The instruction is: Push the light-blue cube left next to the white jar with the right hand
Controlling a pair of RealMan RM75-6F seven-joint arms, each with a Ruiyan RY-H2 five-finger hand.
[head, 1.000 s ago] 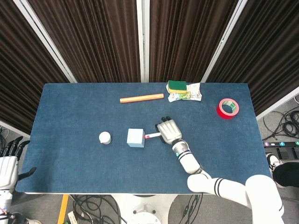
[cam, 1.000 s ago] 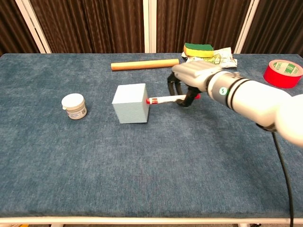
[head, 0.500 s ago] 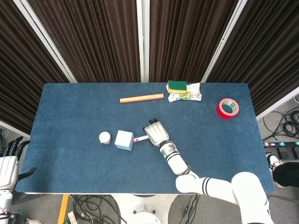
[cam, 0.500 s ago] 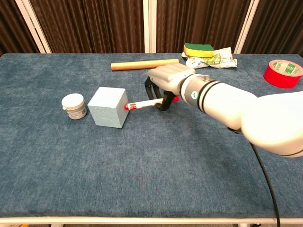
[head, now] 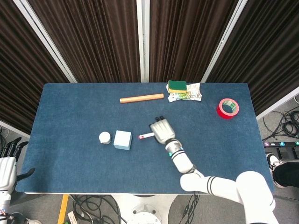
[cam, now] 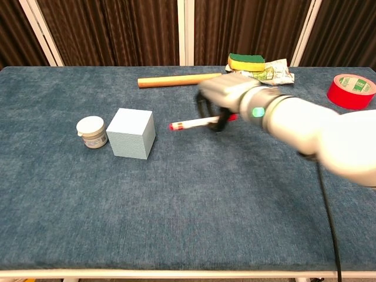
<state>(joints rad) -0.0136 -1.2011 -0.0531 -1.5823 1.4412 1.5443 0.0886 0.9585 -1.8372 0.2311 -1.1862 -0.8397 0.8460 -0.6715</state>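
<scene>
Since a second ago the light-blue cube point(cam: 132, 134) has slid left across the counter point(cam: 176, 223) and now sits just beside the white jar point(cam: 92, 131), while the right hand point(cam: 226, 100) has drawn back to the right, well apart from it. Its fingers are clenched round a white-and-red marker point(cam: 194, 123), the tip pointing at the cube. The cube looks light and rigid, sliding easily on the cloth; a push low on its right face should keep it from tipping. The left hand point(head: 7, 169) hangs off the counter; its fingers are spread open.
</scene>
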